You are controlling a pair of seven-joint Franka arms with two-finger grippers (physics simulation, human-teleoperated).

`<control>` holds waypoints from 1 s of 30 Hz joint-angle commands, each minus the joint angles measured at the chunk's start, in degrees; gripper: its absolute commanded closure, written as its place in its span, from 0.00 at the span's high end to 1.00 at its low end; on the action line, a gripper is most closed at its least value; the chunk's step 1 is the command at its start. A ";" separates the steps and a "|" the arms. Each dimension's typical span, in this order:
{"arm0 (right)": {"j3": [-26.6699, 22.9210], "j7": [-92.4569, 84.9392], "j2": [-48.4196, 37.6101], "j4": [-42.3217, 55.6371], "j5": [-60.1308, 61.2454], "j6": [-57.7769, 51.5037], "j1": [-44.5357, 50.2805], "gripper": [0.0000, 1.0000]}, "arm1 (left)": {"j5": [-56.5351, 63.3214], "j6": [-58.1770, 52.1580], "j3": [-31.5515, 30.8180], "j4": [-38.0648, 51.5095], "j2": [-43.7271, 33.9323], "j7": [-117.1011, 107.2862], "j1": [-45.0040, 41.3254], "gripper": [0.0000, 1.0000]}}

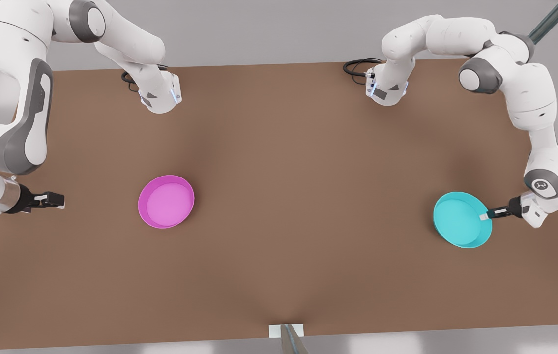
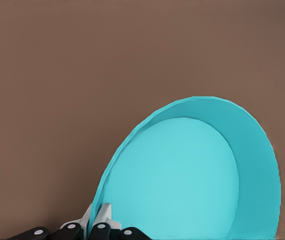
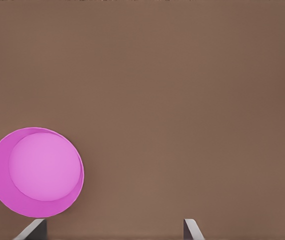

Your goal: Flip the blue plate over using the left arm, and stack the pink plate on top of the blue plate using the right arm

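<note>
The blue plate (image 1: 458, 220) is at the front view's right, open side up and tipped a little. My left gripper (image 1: 485, 215) is shut on its rim on the side toward the table's right edge. In the left wrist view the fingers (image 2: 102, 220) pinch the rim of the blue plate (image 2: 187, 175), one inside and one outside. The pink plate (image 1: 166, 201) rests flat on the table at the front view's left, open side up. My right gripper (image 1: 60, 200) waits open, raised, well to the left of it. The pink plate (image 3: 36, 171) lies ahead of the spread right gripper (image 3: 113, 231).
The brown table (image 1: 298, 162) stretches wide between the two plates. A white bracket with a strut (image 1: 286, 331) sits at the near edge. Black cables (image 1: 357, 67) lie by the arm bases along the far edge.
</note>
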 commanded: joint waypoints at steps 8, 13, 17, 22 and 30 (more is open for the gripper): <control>0.00 0.00 0.25 0.01 0.00 0.17 0.00 1.00 | -3.65 -0.39 -1.10 -2.28 -6.04 -7.23 -7.44 0.21; 0.00 -0.87 0.87 2.38 7.28 -0.18 -5.43 1.00 | -3.47 0.31 -1.18 -5.62 -11.49 -18.92 -18.77 0.21; 0.44 -6.24 2.89 2.38 2.20 -1.15 -3.25 1.00 | -3.47 0.49 -1.36 -5.18 -12.46 -23.76 -25.01 0.21; 0.09 -7.03 4.56 2.20 3.69 -1.76 -4.65 1.00 | 0.04 0.84 -1.27 -3.16 -13.78 -36.86 -35.12 0.21; -2.55 15.11 1.31 -13.52 12.13 4.21 -2.64 1.00 | 17.88 -0.56 -1.27 3.34 -15.98 -57.68 -50.67 0.21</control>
